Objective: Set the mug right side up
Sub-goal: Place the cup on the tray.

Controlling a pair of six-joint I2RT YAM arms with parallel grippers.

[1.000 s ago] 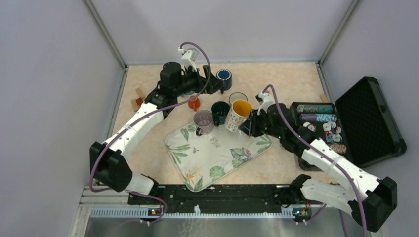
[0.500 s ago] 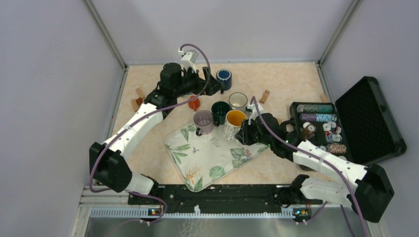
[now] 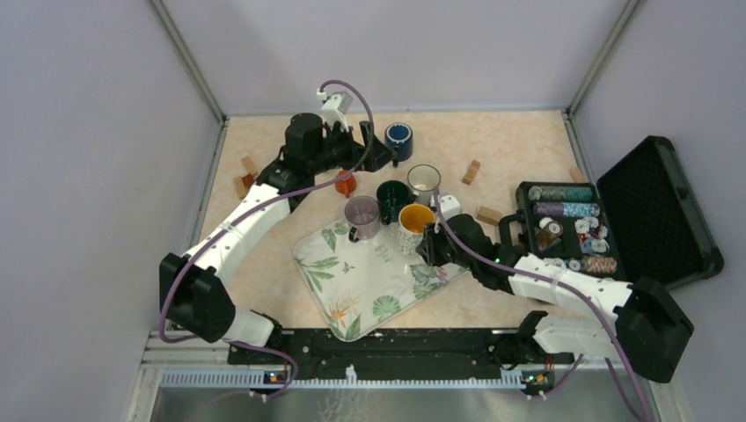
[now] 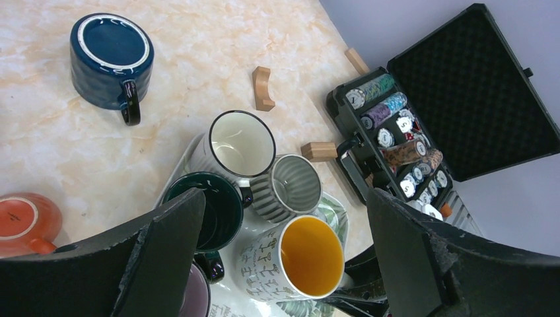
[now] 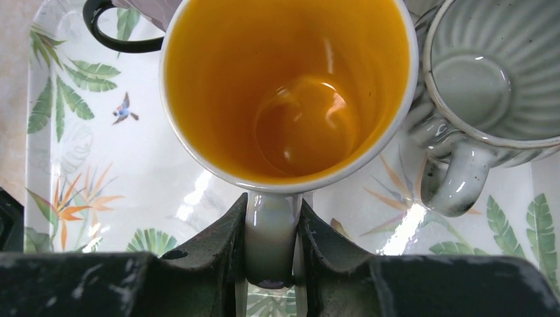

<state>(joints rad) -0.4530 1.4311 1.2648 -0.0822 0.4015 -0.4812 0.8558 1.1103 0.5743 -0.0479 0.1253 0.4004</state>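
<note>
Yellow-lined mug [image 3: 413, 221] is upright, mouth up, at the one o'clock corner of the leaf-printed tray [image 3: 352, 294] in the top view. Right tool [image 5: 271, 228] is clamped on its handle from five o'clock. Left tool [image 4: 285, 198] hangs above the surface, jaws spread wide, holding nothing.
</note>
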